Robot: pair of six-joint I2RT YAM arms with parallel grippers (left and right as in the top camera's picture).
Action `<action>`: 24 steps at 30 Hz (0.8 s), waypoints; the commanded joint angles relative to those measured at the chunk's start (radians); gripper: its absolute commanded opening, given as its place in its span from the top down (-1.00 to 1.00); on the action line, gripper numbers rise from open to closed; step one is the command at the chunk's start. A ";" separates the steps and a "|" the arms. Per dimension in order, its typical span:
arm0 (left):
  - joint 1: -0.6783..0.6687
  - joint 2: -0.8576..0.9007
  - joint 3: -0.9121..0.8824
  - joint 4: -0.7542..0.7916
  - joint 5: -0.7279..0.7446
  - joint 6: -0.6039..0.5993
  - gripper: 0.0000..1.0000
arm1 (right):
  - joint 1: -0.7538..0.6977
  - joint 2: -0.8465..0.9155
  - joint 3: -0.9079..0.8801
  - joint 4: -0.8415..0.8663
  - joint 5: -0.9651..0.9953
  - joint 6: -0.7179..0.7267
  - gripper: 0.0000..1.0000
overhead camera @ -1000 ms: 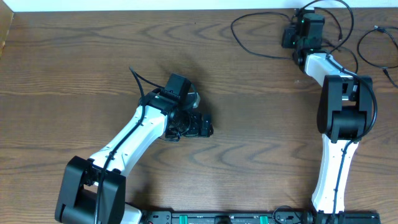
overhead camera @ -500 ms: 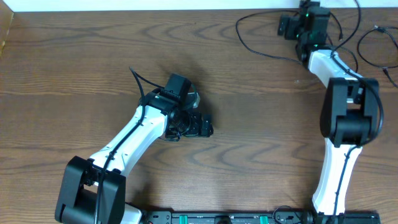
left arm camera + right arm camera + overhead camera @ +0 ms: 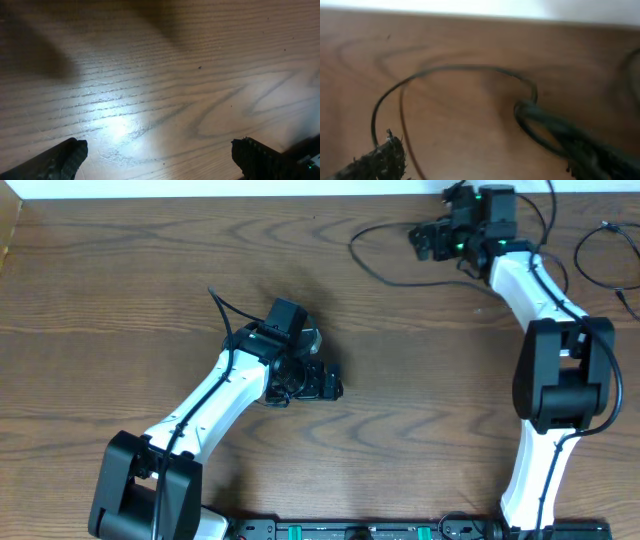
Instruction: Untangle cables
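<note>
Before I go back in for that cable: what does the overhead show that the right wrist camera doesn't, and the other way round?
Only overhead: both arms, the left arm over mid-table and the right arm reaching to the far edge, plus a second black cable at the far right. Only right wrist: the right jaws' tips, wide apart in the bottom corners, well above the wood, though blurred. Both: the black cable loop lying on the wooden table just ahead of the right jaws.
</note>
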 commanded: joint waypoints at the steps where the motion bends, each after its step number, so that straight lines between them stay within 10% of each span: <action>1: -0.002 0.001 0.013 -0.004 0.005 0.017 -0.96 | 0.009 0.008 -0.001 -0.068 -0.008 0.091 -0.99; 6: -0.002 0.001 0.013 -0.004 0.006 0.017 -0.96 | -0.018 0.008 -0.001 -0.192 -0.098 0.432 -0.99; 24: -0.002 0.001 0.013 -0.004 0.005 0.017 -0.96 | 0.102 0.008 -0.001 -0.196 -0.472 0.317 -0.99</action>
